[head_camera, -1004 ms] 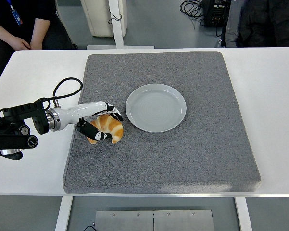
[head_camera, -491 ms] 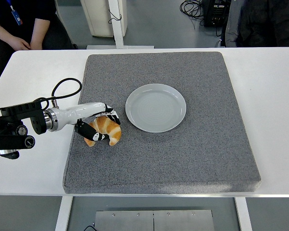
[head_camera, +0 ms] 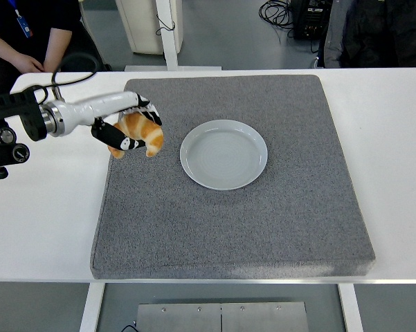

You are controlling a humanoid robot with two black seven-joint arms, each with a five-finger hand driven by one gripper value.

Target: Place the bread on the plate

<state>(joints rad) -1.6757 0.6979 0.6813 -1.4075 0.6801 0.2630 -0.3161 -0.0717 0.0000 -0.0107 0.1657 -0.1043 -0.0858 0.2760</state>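
Surface: white table [head_camera: 394, 159] with a large grey mat [head_camera: 263, 221] covering most of its middle; grey floor beyond the far edge.
Background: a white post [head_camera: 167, 31] stands past the far edge; black cables [head_camera: 277, 10] lie on the floor at far right.
People: one person [head_camera: 28, 34] in dark clothing sits at the far left corner, hands resting together; a second person's dark sleeve [head_camera: 374, 31] shows at far right.
Plate: pale grey plate [head_camera: 223, 154], round, lying flat on the mat slightly left of the mat's centre and toward the far side, nothing on it.
Bread: golden-brown croissant [head_camera: 140, 131], curved, with lighter stripes, just left of the plate and not touching it; it sits over the far-left part of the mat.
Left hand: left hand [head_camera: 128, 128] clamped on the croissant, black-and-white fingers [head_camera: 118, 140] wrapped under its near side and over its far side.
Left arm: white forearm and black wrist housing come in from the left edge over the bare table, with a black cable looping at the wrist.
Contact with mat: cannot tell for certain whether the croissant clears the mat; it looks held above it.
Right hand: out of view.
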